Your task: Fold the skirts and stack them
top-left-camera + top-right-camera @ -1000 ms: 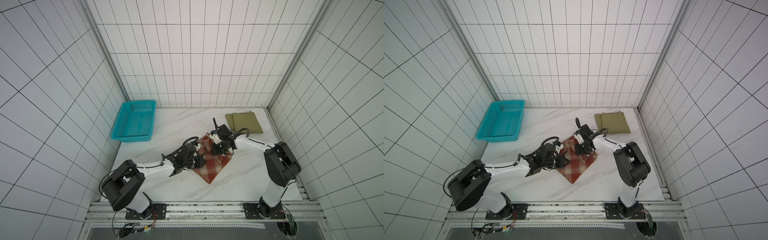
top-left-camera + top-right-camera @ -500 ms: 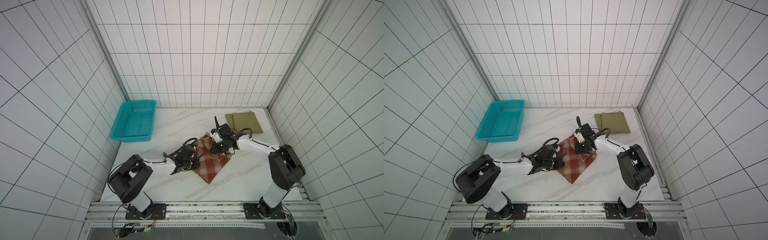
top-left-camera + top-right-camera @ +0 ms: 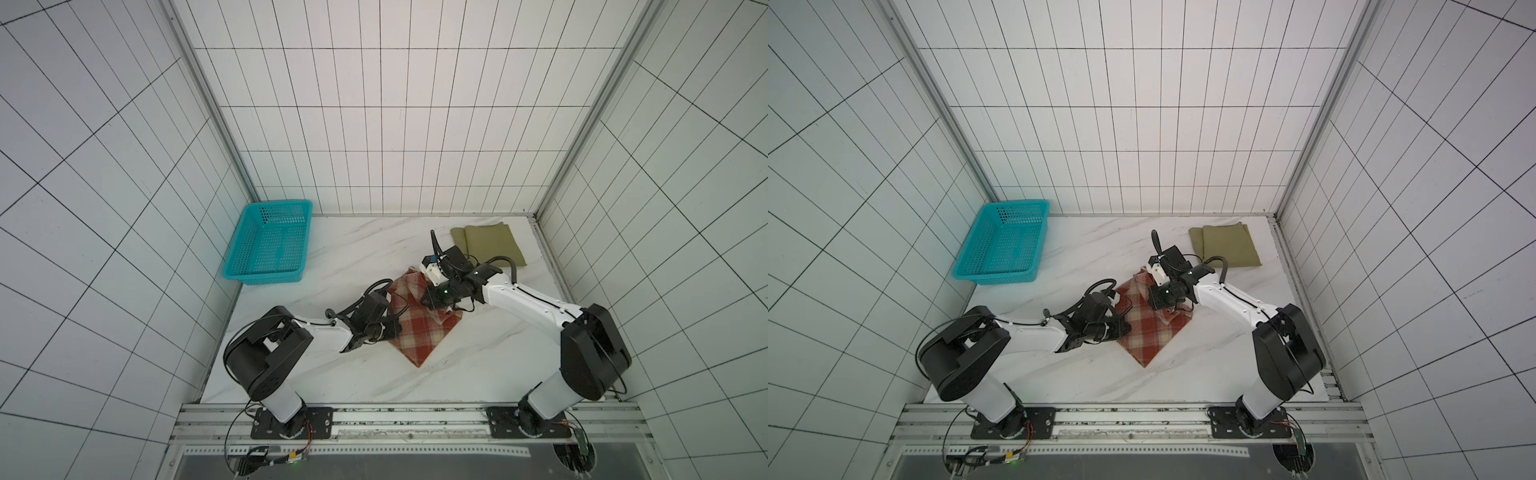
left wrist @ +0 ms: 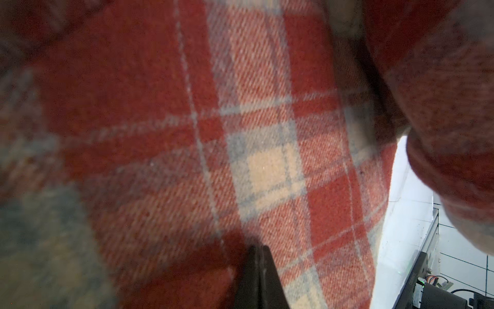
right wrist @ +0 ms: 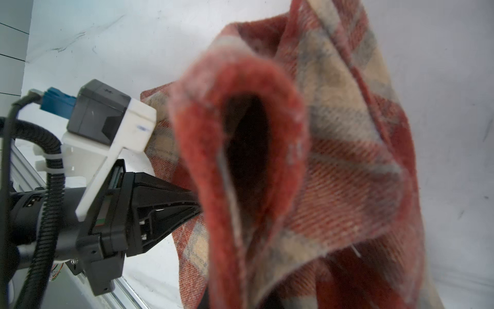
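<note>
R gripper [image 3: 431, 300] pinches a lifted fold of plaid skirt [image 3: 419, 332], holding its far corner up off table [image 3: 353, 257]. Rest of skirt lies flat, diamond-wise, mid-table. L gripper [image 3: 395, 330] jaws closed, tips at skirt's left edge; can't tell if cloth is caught. Plaid is thick twill, red w/ cream squares & thin grey-blue lines; raised hem curls into a loop in R wrist view. Khaki skirt [image 3: 490, 245] is smooth, folded flat, far-right corner, apart from plaid. Basket [image 3: 262, 276] far left. Blue mark on L cam mount [image 5: 144, 129] too blurred to read.
</note>
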`<state>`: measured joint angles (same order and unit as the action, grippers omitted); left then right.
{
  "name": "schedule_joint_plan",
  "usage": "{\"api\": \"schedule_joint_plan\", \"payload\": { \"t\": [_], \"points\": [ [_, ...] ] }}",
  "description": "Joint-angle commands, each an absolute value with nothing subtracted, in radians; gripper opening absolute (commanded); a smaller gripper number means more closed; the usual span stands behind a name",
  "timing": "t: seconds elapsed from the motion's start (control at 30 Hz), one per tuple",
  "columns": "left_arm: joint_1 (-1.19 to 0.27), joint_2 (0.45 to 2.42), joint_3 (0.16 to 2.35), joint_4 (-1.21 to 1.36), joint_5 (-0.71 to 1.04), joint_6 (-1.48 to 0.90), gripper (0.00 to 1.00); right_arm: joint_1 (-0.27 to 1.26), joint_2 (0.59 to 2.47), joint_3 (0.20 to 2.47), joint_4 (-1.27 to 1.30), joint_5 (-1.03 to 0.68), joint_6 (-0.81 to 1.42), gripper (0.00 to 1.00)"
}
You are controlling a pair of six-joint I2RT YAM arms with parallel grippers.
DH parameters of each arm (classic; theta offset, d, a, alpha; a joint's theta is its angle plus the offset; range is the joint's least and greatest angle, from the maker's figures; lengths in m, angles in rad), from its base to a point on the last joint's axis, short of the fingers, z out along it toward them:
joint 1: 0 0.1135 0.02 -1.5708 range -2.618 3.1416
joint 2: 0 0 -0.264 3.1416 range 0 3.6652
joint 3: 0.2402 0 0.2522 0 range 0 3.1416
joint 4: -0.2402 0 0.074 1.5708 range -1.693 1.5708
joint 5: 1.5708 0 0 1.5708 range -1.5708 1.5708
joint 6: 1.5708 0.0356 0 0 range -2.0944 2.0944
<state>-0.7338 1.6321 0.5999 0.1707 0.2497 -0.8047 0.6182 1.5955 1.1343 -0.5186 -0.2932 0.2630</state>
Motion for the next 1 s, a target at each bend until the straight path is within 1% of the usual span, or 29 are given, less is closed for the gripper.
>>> {"api": "schedule_joint_plan", "payload": {
  "t": [0.0, 0.27, 0.47, 0.73, 0.97],
  "points": [
    [-0.732, 1.675, 0.568, 0.144, 0.207, -0.824, 0.00, 0.651, 1.579, 1.159, -0.527, -0.318, 0.285, 0.00],
    [-0.733, 1.661, 0.566, 0.154, 0.210, -0.829, 0.00, 0.659, 1.639, 1.115, -0.437, -0.374, 0.309, 0.00],
    [-0.735, 1.575, 0.569, 0.125, 0.191, -0.817, 0.00, 0.659, 1.715, 1.072, -0.349, -0.428, 0.330, 0.00],
    [-0.733, 1.445, 0.586, 0.032, 0.174, -0.797, 0.00, 0.657, 1.788, 1.044, -0.321, -0.380, 0.324, 0.00],
    [-0.732, 1.471, 0.574, 0.002, 0.161, -0.778, 0.00, 0.658, 1.785, 1.046, -0.326, -0.365, 0.323, 0.00]
  ]
}}
